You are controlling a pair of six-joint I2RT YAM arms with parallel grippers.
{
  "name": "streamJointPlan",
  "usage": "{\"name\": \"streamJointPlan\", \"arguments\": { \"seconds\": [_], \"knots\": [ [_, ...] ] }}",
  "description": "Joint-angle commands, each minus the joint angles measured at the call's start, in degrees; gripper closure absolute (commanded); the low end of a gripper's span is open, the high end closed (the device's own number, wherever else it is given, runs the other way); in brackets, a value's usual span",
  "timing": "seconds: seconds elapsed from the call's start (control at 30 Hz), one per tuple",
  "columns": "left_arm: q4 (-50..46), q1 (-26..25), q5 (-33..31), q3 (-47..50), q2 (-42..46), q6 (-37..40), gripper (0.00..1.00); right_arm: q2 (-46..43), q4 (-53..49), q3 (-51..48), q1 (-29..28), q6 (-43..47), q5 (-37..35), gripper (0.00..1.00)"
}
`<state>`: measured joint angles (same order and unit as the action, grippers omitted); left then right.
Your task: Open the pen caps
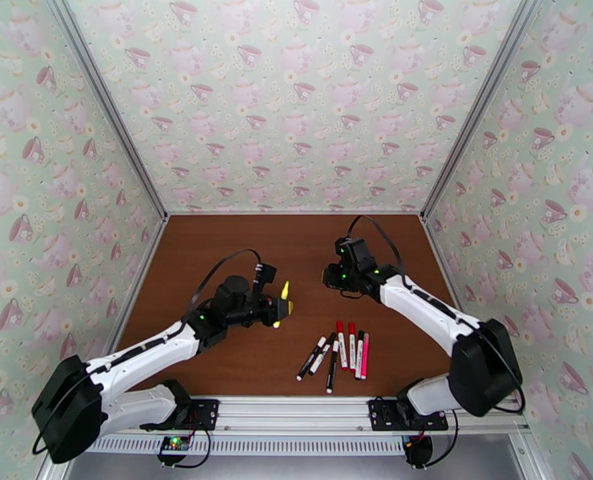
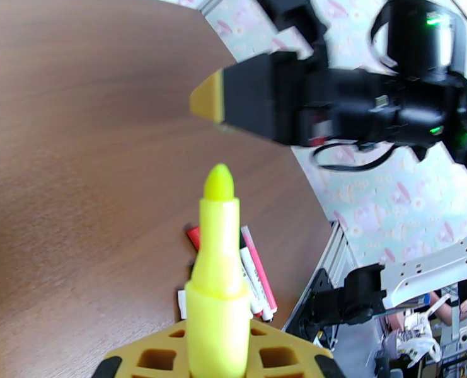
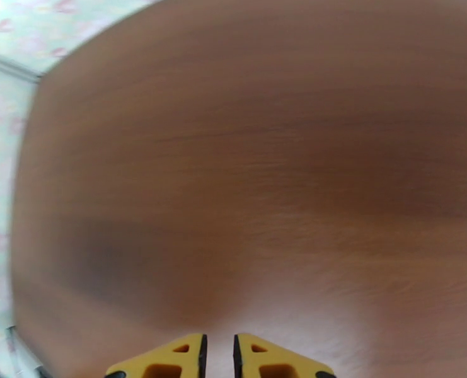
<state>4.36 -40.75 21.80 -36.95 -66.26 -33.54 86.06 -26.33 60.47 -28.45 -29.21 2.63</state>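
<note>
Brown wood-grain tabletop (image 1: 240, 234) is seen from the top camera, and a loose bunch of slim pens (image 1: 338, 355) is laid side by side on it, most white-barrelled with red or black ends and one pink. Whether pen caps sit on those ends cannot be told at this size. To the left of that bunch and farther from the arm bases, a slim yellow plastic marker (image 1: 285, 292) is pinched across its barrel by the left gripper (image 1: 282, 308), with both ends sticking out past the grip. On the far side of the bunch, the right gripper (image 1: 329, 276) is turned toward the marker, near it but apart.

From the left wrist camera, the marker (image 2: 217, 272) is shown rising from between the yellow lattice fingers (image 2: 148, 357) of the left gripper (image 2: 215, 357), which are clamped on its barrel, and its bare rounded felt tip is exposed. The bunch (image 2: 256, 281) is glimpsed on the table just behind it, partly hidden. Beyond the bunch, the right gripper (image 2: 208, 101) is seen blurred, one dull-yellow fingertip showing.

From the right wrist camera, the right gripper (image 3: 219, 357) is shown with its fingers (image 3: 170, 363) drawn to a narrow slit over blurred tabletop (image 3: 265, 184).
</note>
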Motion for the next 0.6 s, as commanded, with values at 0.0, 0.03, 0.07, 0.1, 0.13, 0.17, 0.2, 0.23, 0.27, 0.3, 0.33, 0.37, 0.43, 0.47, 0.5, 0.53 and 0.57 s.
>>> {"name": "streamJointPlan", "arguments": {
  "seconds": [0.0, 0.03, 0.07, 0.1, 0.13, 0.17, 0.2, 0.23, 0.27, 0.3, 0.33, 0.37, 0.43, 0.47, 0.5, 0.53, 0.57],
  "knots": [
    [1.4, 1.2, 0.7, 1.2, 2.7, -0.7, 0.92, 3.6, 1.6, 2.1, -0.4, 2.8, -7.7, 0.90],
    [1.4, 1.4, 0.4, 1.5, 3.1, -0.6, 0.92, 4.9, 1.7, 2.6, -0.4, 3.0, -8.4, 0.90],
    [1.1, 1.7, 0.2, 1.6, 3.4, -0.6, 0.92, 6.0, 2.2, 2.9, -0.4, 3.2, -8.8, 0.90],
    [0.7, 1.7, 0.0, 1.8, 3.6, -0.5, 0.92, 7.0, 3.5, 3.0, -0.4, 3.5, -9.0, 0.90],
    [0.4, 1.9, -0.2, 1.8, 3.7, -0.3, 0.92, 8.1, 4.4, 3.1, -0.3, 3.7, -9.5, 0.90],
    [0.1, 1.9, -0.4, 1.7, 3.8, -0.2, 0.92, 9.1, 5.0, 3.4, -0.4, 4.0, -10.0, 0.90],
    [-0.2, 2.0, -0.6, 1.7, 3.7, -0.3, 0.92, 10.3, 5.5, 3.7, -0.4, 4.1, -10.4, 0.90],
    [-0.4, 2.0, -0.7, 1.6, 3.5, -0.3, 0.92, 11.4, 6.0, 3.8, -0.3, 4.2, -10.8, 0.89],
    [-0.5, 2.0, -1.0, 1.5, 3.5, -0.4, 0.92, 12.0, 6.4, 3.9, -0.3, 4.4, -11.1, 0.89],
    [-0.4, 2.0, -1.1, 1.5, 3.5, -0.5, 0.92, 12.9, 6.7, 3.9, -0.4, 4.4, -11.2, 0.89],
    [-0.2, 2.0, -1.1, 1.5, 3.4, -0.5, 0.92, 13.4, 7.2, 3.8, -0.3, 4.5, -11.3, 0.88],
    [-0.2, 2.1, -1.2, 1.4, 3.3, -0.6, 0.91, 13.9, 7.5, 3.7, -0.4, 4.6, -11.3, 0.88],
    [-0.6, 2.0, -1.7, 1.3, 3.0, -0.2, 0.91, 14.9, 7.9, 3.4, -0.4, 4.6, -11.7, 0.87],
    [-0.8, 2.1, -1.7, 1.2, 2.7, -0.2, 0.91, 15.3, 8.0, 3.3, -0.4, 4.7, -11.7, 0.86],
    [-0.9, 2.1, -1.8, 1.2, 2.4, -0.1, 0.91, 15.6, 8.3, 3.1, -0.4, 4.8, -11.8, 0.86],
    [-1.0, 2.0, -1.7, 1.1, 2.0, -0.2, 0.91, 15.9, 8.5, 2.8, -0.4, 4.9, -11.8, 0.86],
    [-0.9, 2.0, -1.5, 1.0, 1.8, -0.2, 0.91, 16.2, 8.6, 2.6, -0.4, 5.0, -11.9, 0.85]
  ]
}}
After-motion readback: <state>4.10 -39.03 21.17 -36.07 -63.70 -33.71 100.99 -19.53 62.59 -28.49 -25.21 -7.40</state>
